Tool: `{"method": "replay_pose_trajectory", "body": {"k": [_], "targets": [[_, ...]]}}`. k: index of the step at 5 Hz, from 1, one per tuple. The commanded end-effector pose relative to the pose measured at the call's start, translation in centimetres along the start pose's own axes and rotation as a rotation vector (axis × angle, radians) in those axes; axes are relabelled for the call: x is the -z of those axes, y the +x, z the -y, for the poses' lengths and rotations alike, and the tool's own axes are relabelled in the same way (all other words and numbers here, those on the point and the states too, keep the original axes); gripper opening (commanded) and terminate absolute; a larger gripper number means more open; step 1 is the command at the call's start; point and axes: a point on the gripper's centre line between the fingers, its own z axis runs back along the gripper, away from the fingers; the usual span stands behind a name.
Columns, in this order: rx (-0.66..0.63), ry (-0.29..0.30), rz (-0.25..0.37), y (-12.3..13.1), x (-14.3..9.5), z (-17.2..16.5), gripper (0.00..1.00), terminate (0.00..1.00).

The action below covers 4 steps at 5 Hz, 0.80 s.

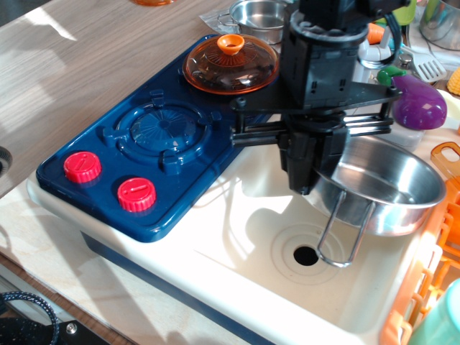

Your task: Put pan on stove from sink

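Tool (314, 169) pinches the pan (384, 183) at its near-left rim. Pan tilted, clear of the sink (251, 230) floor; stove (154, 154) at left.

A wooden surface (79, 65) with a pale brown grain fills the upper left, crossed by a bright slanting band of light (54, 25) near the top. Lower left, a lighter wooden board (43, 244) lies under the toy kitchen. A dark speckled edge (29, 316) shows in the bottom-left corner. No walls or windows are visible.
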Motion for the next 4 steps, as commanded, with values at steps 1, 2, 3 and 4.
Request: {"method": "replay_pose_trajectory", "body": {"k": [1, 2, 3, 4], "targets": [[-0.058, -0.088, 0.171, 0.1, -2.4, -3.1, 0.0, 0.0], [-0.095, -0.105, 0.322, 0.1, -2.5, -5.1, 0.0, 0.0], [-0.126, -0.119, 0.41, 1.3, -2.7, -7.1, 0.0, 0.0], [-0.149, -0.119, 0.423, 2.5, -3.2, -8.3, 0.0, 0.0]]}}
